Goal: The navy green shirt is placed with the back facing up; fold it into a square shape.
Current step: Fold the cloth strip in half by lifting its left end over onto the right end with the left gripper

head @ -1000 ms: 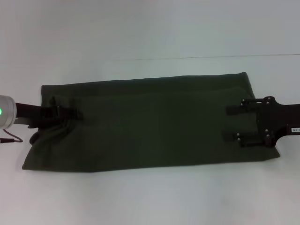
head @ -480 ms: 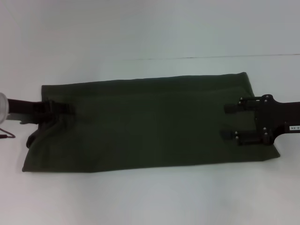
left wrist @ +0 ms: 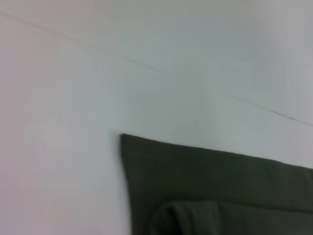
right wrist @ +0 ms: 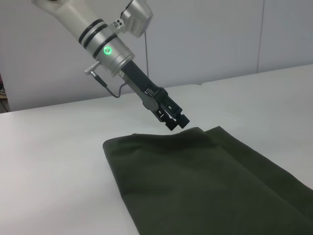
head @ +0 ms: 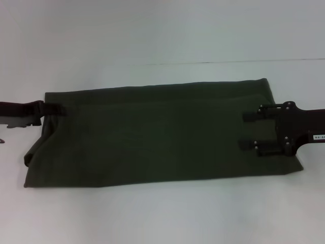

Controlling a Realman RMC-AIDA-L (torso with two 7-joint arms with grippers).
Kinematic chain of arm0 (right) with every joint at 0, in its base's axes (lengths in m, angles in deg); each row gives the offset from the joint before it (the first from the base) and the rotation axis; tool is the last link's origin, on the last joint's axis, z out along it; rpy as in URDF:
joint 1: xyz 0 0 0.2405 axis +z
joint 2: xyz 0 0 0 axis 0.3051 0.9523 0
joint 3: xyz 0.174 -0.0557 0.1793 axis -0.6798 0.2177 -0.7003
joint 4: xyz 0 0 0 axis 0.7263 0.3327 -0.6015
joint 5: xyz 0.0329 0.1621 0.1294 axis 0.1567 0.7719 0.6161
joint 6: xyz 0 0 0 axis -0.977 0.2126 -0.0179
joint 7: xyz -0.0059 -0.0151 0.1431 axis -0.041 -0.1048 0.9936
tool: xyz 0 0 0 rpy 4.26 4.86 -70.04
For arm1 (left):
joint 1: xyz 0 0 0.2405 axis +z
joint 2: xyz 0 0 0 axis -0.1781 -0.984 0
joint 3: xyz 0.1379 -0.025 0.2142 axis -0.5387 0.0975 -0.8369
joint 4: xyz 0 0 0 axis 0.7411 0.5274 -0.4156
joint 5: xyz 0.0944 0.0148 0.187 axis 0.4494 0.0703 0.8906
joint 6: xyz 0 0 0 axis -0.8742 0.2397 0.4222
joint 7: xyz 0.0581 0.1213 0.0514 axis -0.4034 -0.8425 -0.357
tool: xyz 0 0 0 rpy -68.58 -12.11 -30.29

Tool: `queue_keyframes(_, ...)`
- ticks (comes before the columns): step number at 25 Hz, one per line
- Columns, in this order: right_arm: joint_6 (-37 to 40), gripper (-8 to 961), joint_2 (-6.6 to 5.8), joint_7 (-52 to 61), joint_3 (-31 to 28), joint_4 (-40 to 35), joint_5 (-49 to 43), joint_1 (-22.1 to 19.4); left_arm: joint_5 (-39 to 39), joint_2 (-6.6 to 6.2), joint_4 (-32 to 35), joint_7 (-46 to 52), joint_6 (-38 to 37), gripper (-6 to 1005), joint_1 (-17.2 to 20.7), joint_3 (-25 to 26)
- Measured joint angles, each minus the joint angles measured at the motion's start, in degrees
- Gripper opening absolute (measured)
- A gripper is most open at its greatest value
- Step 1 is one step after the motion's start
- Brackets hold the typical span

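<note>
The navy green shirt (head: 157, 132) lies flat on the white table as a long folded rectangle, plain side up. It also shows in the left wrist view (left wrist: 220, 191) and the right wrist view (right wrist: 195, 181). My left gripper (head: 55, 109) is at the shirt's left edge, near the far corner, and holds nothing. In the right wrist view the left gripper (right wrist: 176, 122) hangs just above that corner, jaws wide open. My right gripper (head: 250, 131) is open over the shirt's right end, fingers pointing inward.
The white table (head: 162, 213) runs all round the shirt. A thin seam line (head: 228, 62) crosses the table behind the shirt. A pale wall (right wrist: 205, 39) stands beyond the table's left side.
My left gripper has moved away from the bunched cloth and drawn back left, off the shirt, to its edge. The shirt's left end has settled flatter. The right gripper has hardly moved.
</note>
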Motion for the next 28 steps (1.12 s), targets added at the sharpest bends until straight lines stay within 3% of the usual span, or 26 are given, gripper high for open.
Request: queue_keyframes(28, -0.1, 765, 0.09, 0.21, 0.0, -0.1, 0.01, 0.35, 0.92, 0.35, -3.95, -0.55, 6.08, 876, 0.26, -1.87)
